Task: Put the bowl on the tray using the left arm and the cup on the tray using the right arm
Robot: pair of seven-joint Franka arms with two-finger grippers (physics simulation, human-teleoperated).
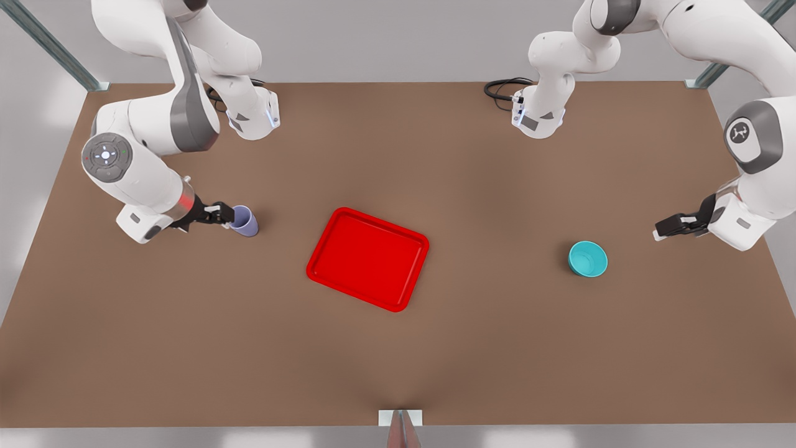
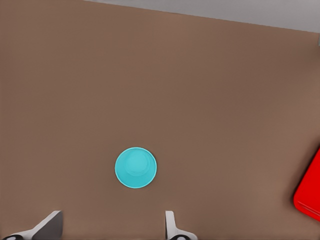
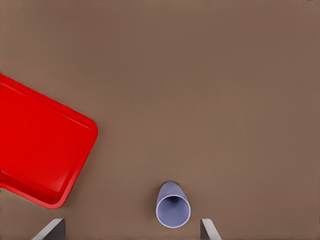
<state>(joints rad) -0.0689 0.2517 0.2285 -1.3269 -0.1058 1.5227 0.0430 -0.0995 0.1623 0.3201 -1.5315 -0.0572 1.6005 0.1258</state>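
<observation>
Brown table, two white-and-grey arms reaching in from the far edge. Red tray lies flat near the table's middle, turned slightly askew, nothing on it. Lavender cup stands upright on the table toward the front view's left, well apart from the tray. Right arm is bent low at the elbow, wrist well above the tabletop, forearm pointing across toward the tray; right gripper is raised above the cup, overlapping it in the front view but not touching it. In the right wrist view the cup sits between the two pale fingertips, which are spread wide with clear table showing on both sides (so not clamped on it). The tray's rounded corner shows off to one side there. Teal bowl rests on the table toward the front view's right, well apart from the tray. Left arm hangs folded over that edge, its gripper raised and off to the side of the bowl, not touching. Left wrist view: bowl seen from above, beyond the fingertips, which stand wide apart.
</observation>
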